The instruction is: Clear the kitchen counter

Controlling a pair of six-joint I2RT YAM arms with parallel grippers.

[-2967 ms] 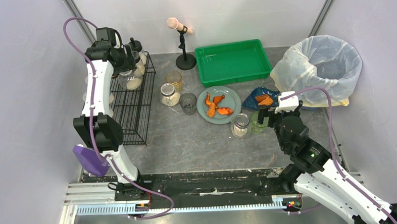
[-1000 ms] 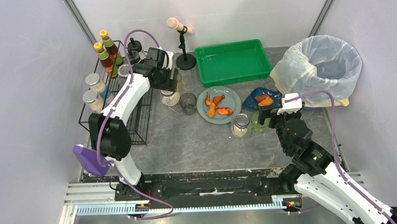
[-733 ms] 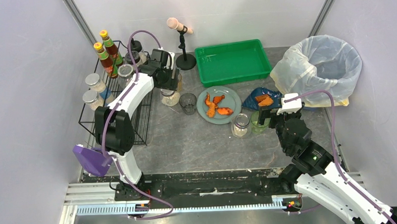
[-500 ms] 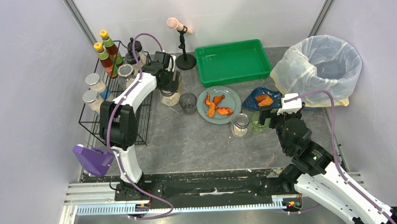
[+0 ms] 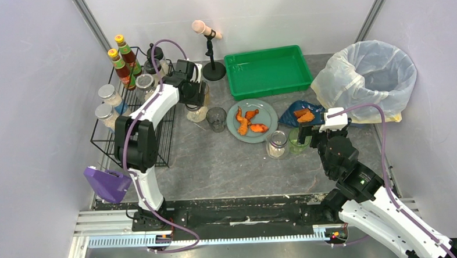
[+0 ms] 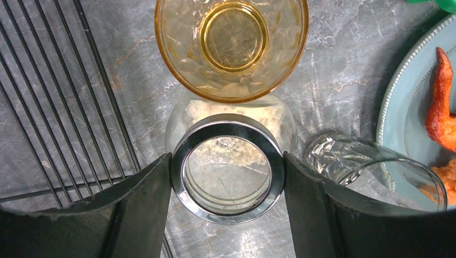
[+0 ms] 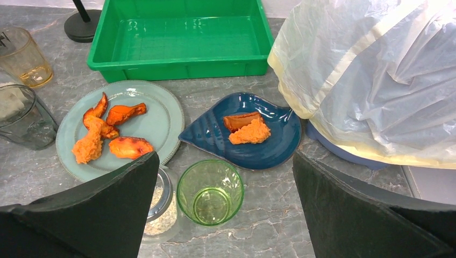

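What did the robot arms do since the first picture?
The left gripper swung right, from over the wire rack to the counter. It came down around the lidded jar and closed in on its lid. The right gripper stayed open above the green glass, and the jar has not been lifted yet.

We see the left gripper (image 5: 194,100) lowered over a jar (image 5: 197,113) that stands on the desk (image 5: 228,164), between the black wire rack (image 5: 156,135) and a grey glass (image 5: 216,118). A plate (image 5: 267,113) of orange food lies just in front of the green tray (image 5: 268,72). The right gripper (image 5: 307,139) hovers beside a green glass (image 5: 295,143), near the bagged bin (image 5: 369,76).
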